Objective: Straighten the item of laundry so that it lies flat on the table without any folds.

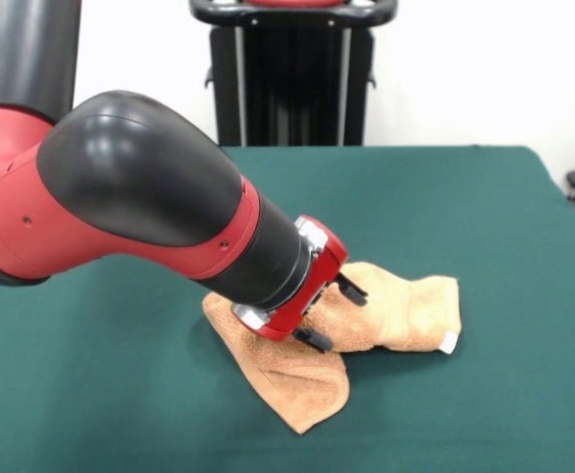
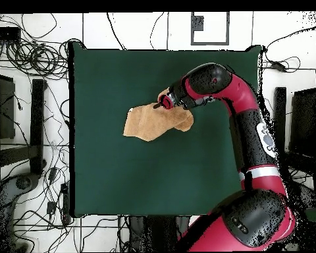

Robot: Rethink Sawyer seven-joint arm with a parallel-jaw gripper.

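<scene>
Front view shows the gripper [image 1: 333, 313] with fingers spread, low over the folded orange towel [image 1: 406, 313] lying near the middle of the green table [image 1: 484, 217], so it should pinch one loose layer and draw it outward

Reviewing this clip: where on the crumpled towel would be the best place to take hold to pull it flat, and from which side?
Probably the free corner with the white tag, at the towel's right end in the front view. It lies thin and exposed on the table, away from the bunched middle under the gripper. Come from above and pull outward, away from the folded-over lobe.
</scene>
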